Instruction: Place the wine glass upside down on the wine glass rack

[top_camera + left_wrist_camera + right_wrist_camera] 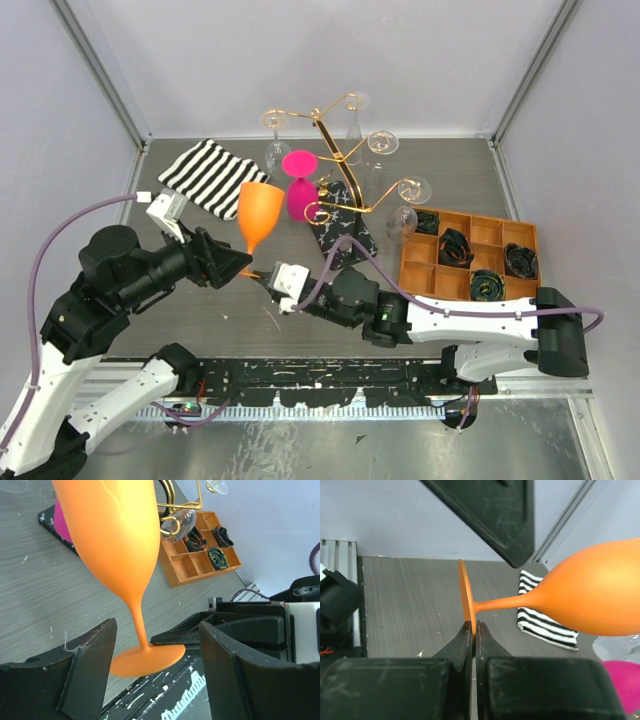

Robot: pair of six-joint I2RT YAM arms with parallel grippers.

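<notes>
The orange wine glass hangs in the air, bowl up and leaning toward the back, in front of the wine glass rack. My right gripper is shut on the rim of the glass's foot, which it pinches edge-on between its fingertips. My left gripper is open. Its fingers stand on either side of the stem and foot and do not touch them. The gold wire rack stands beyond on its black marbled base.
Clear glasses hang from the rack's arms, and a pink glass hangs there too. A black-and-white striped cloth lies at the back left. An orange compartment tray holding dark rolls sits at the right.
</notes>
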